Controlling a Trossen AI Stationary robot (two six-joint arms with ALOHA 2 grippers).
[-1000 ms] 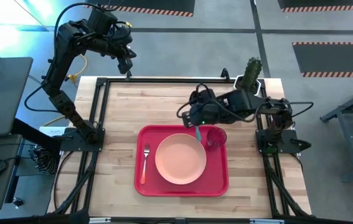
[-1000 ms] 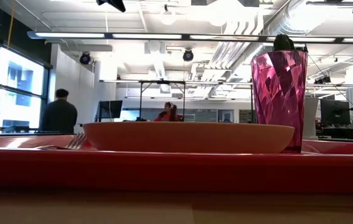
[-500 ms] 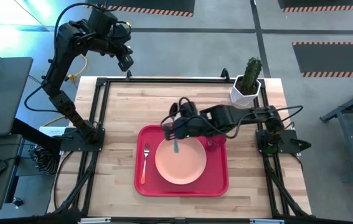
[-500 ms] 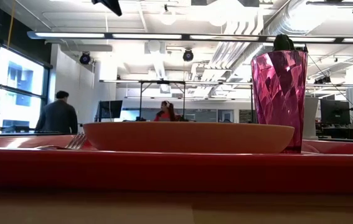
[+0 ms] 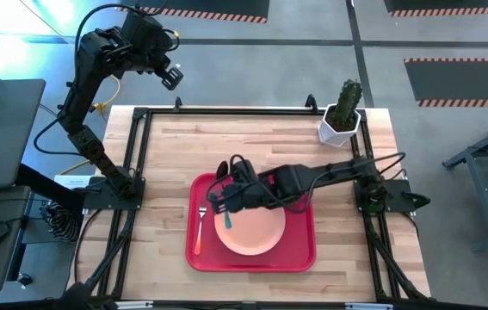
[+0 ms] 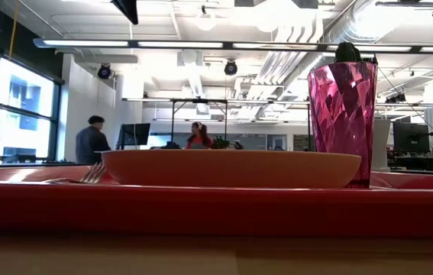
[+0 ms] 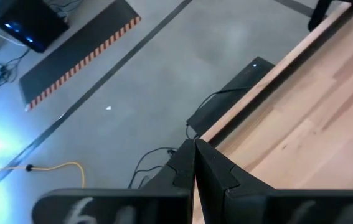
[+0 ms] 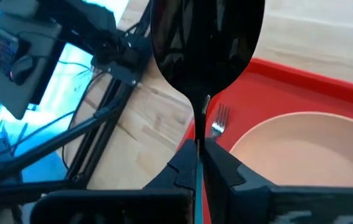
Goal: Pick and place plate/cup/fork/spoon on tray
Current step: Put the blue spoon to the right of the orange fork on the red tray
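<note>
Reaching farther across than a moment ago, the right end effector now hangs over the plate's left edge, pinching the spoon by its teal handle. Just beyond it lies the fork on the red tray; the cup stands behind it. The left end effector, fingers pressed together and empty, has swung slightly outward beyond the bench corner.
</note>
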